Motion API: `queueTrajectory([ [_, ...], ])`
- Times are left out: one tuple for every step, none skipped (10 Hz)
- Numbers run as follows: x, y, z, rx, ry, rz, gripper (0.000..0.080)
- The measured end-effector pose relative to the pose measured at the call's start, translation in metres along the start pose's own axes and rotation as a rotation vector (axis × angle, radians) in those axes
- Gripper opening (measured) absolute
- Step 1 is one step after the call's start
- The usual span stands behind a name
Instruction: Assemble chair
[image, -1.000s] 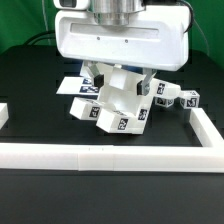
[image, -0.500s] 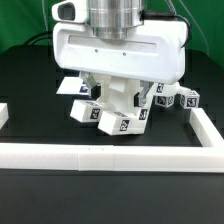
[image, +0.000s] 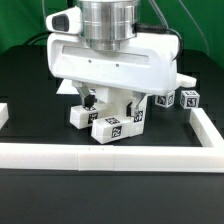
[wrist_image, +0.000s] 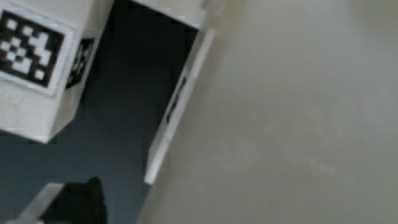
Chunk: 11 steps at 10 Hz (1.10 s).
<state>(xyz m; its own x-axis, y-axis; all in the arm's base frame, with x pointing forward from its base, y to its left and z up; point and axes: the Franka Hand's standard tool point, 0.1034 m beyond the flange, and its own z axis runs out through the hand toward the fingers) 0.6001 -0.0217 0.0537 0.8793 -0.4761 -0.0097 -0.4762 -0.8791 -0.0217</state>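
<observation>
Lower now and shifted toward the exterior view's left, the gripper sits over the chair parts, chunky white tagged blocks clustered on the black table beside the rail. Its jaws stand wide; whether they grip, I cannot tell.

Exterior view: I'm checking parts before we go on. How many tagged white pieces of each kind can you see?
Blocky chair parts: 3
Small tagged cubes: 2
Total: 5 in sight; others may be hidden.
</observation>
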Motion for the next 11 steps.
queueTrajectory([
  [0.003, 0.002, 0.003, -0.002, 0.000, -0.008, 0.0649],
  [0.008, 0.005, 0.001, 0.001, 0.006, -0.046, 0.0649],
  [0.011, 0.012, 0.001, 0.000, 0.005, -0.066, 0.0649],
  [0.013, 0.017, 0.001, 0.000, 0.005, -0.075, 0.0649],
  [0.014, 0.018, -0.001, 0.001, 0.002, -0.073, 0.0649],
  [0.012, 0.019, -0.010, 0.003, -0.018, -0.072, 0.0649],
  [0.009, 0.020, -0.022, 0.007, -0.049, -0.068, 0.0649],
  [0.007, 0.019, -0.034, 0.012, -0.073, -0.066, 0.0649],
  [0.005, 0.018, -0.047, 0.020, -0.086, -0.066, 0.0649],
  [0.002, 0.016, -0.059, 0.030, -0.094, -0.068, 0.0649],
  [-0.003, 0.013, -0.071, 0.038, -0.109, -0.073, 0.0649],
])
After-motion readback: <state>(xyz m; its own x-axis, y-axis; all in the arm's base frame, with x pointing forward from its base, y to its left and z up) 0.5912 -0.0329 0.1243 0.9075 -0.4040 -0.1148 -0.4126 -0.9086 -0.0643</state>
